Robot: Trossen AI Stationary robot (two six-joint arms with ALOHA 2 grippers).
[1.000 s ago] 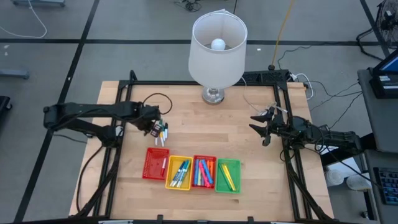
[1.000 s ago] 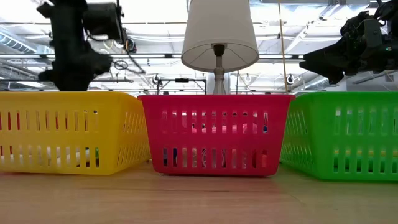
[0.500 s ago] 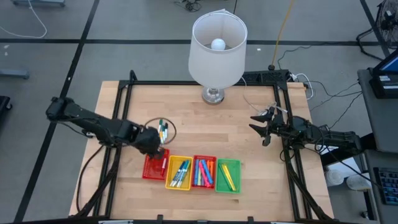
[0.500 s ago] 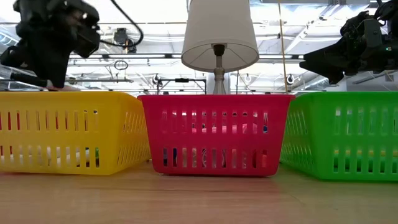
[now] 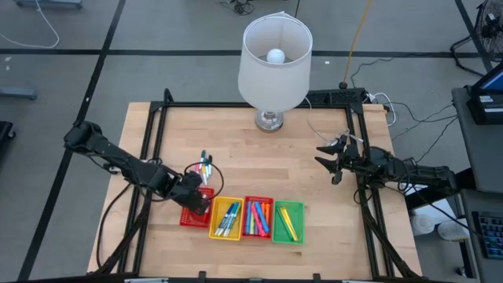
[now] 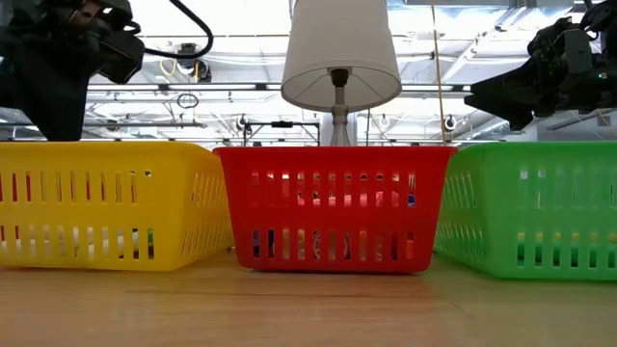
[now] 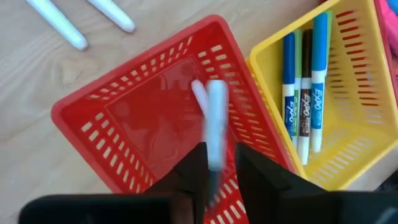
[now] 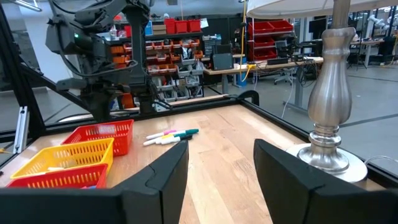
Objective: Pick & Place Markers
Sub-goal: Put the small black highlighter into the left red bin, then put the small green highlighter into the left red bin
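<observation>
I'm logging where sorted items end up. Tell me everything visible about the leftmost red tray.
The red tray is a rectangular plastic mesh basket with slotted walls and a solid floor, resting flat on the wooden table. It is the left end of a row, beside the yellow tray. A white marker lies inside, and a second marker shows blurred at the left gripper, directly above the tray. More markers lie on the table beyond it.

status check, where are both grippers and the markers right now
Left gripper over the leftmost red tray, white marker at its fingertips. Right gripper open, waiting at the table's right edge. Loose markers left on the table.
</observation>
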